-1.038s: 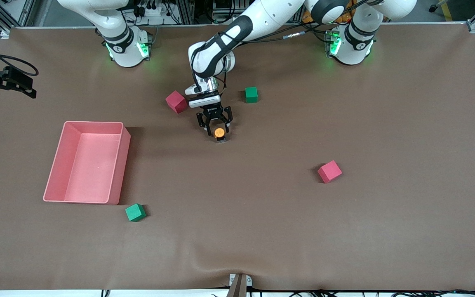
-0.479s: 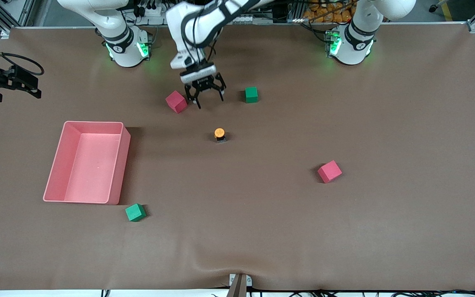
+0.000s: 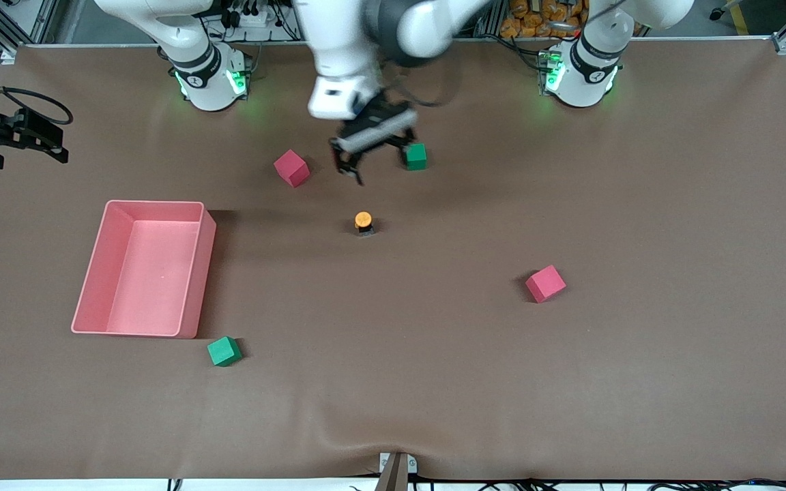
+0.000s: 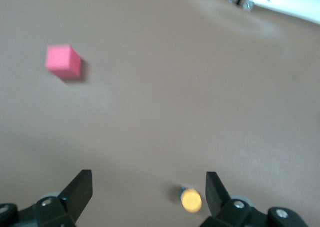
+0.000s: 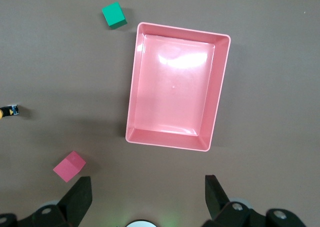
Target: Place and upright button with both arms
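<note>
Near mid-bench: button (image 3: 363, 222), upright, orange cap up on black body, free of both end effectors
Left end effector (image 3: 374, 155): raised over the bench beside a green cube (image 3: 416, 156), toward the base-side edge from the button; fingers spread, holding nothing
Right end effector (image 5: 145, 197): waiting high over the right arm's end of the bench, above the pink bin (image 3: 143, 268); fingers spread, holding nothing
Pink cubes: one (image 3: 291, 168) beside the left end effector, one (image 3: 545, 283) toward the left arm's end, nearer the camera than the button
Second green cube (image 3: 224, 351): just off the bin's camera-side corner
</note>
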Tool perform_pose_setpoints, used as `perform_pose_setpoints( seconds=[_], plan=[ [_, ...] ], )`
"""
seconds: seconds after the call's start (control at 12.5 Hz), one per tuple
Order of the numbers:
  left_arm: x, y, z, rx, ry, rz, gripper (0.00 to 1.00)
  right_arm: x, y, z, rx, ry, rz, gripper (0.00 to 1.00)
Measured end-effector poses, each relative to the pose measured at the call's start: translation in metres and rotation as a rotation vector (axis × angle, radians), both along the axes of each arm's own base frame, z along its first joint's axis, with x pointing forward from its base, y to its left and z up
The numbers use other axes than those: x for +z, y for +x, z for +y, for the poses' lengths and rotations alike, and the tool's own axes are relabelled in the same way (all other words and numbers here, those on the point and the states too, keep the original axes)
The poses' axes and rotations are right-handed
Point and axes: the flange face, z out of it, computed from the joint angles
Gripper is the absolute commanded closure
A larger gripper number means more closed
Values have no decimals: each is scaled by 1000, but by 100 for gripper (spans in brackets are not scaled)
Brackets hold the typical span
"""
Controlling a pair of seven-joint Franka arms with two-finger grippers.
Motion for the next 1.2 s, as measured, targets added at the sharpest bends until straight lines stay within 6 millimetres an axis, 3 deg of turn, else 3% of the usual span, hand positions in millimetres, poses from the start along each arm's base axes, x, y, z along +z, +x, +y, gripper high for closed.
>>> perform_pose_setpoints(
  seconds=[0.08, 0.24, 0.4, 0.56, 0.8, 0.96, 1.2],
  plan=[
    [28, 36, 49, -2, -6, 27, 0, 1, 0, -2, -21, -1, -2, 0],
    [63, 94, 148, -31, 20, 73, 0, 3, -1, -5, -56, -2, -7, 0],
    [76, 132, 230, -72, 51, 117, 0, 7, -1, -7, -74, 4, -19, 0],
    [82, 155, 291, -72, 46, 148, 0, 12, -1, -8, -87, 23, -29, 0],
    [101, 170, 380, -159, -29, 195, 0, 13, -1, -8, -108, 35, -31, 0],
    [116, 164, 433, -211, -47, 242, 0, 13, -1, -7, -132, 39, -30, 0],
    [128, 142, 464, -280, -88, 296, 0, 12, -1, -8, -150, 49, -28, 0]
  ],
)
